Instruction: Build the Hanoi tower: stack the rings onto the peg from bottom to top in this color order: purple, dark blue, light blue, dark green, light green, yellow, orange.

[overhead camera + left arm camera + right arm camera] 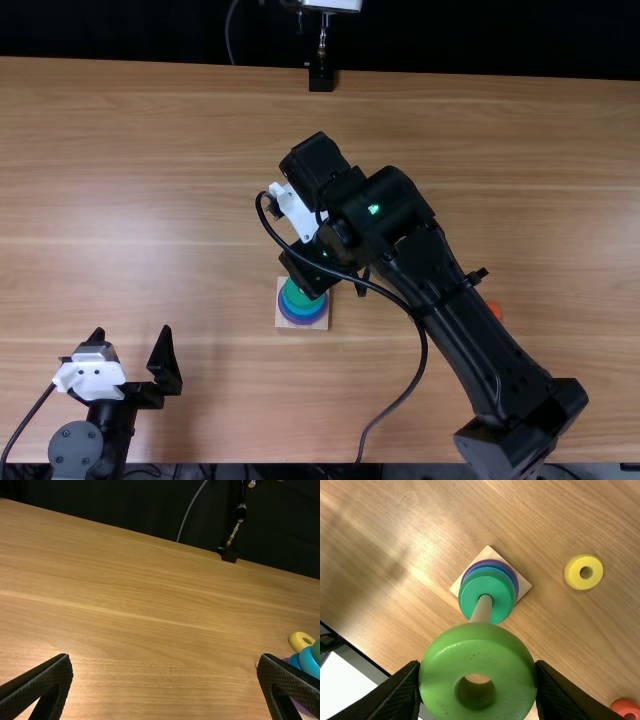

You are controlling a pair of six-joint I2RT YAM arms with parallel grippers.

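Light green ring (470,652) pinched in right end effector (312,272), probably over the peg (481,609); left end effector (132,332) spread above counter (180,200). Dark green ring (475,587) tops the stack (511,573).

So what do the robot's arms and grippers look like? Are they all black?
Mostly! The left arm is black with a white piece and a round grey disc. The right arm is black too, with a white patch, a black cable and a tiny green light. The left gripper and right gripper each have two black fingers with textured pads.
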